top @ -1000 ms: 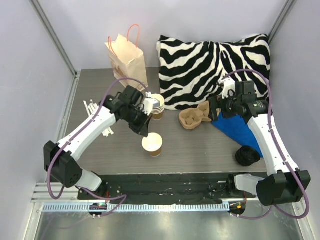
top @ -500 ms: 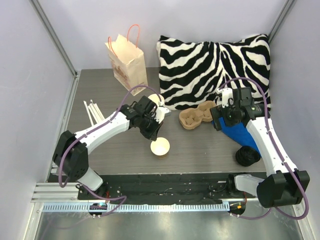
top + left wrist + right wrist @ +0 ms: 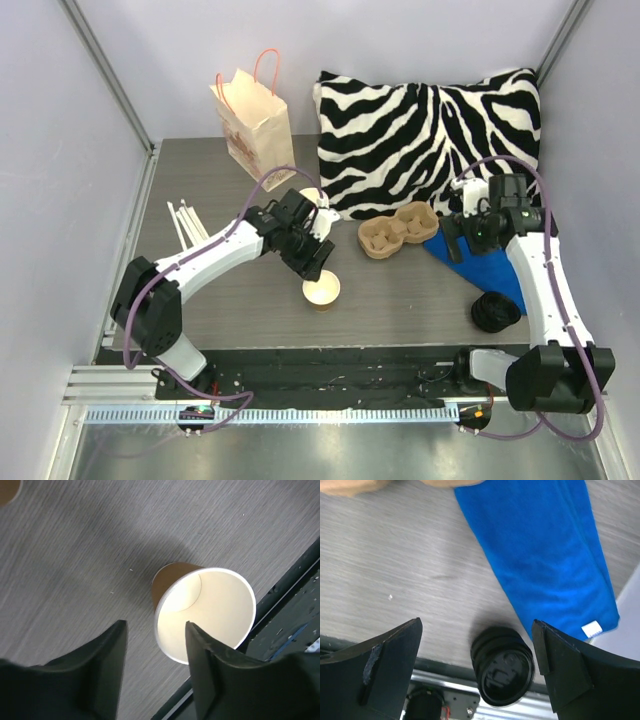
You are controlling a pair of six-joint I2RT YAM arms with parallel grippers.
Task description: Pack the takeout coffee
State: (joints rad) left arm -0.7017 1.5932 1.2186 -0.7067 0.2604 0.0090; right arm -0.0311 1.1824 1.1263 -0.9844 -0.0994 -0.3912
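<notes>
standing upright, lidless, on grey wood-grain table near front edge: small brown paper cup | left gripper held parted just above its rim, nothing clamped | right gripper spread wide, empty

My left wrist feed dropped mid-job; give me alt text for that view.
A lidless brown paper cup stands upright on the grey table, just beyond the left gripper, which is open and holds nothing.
</notes>
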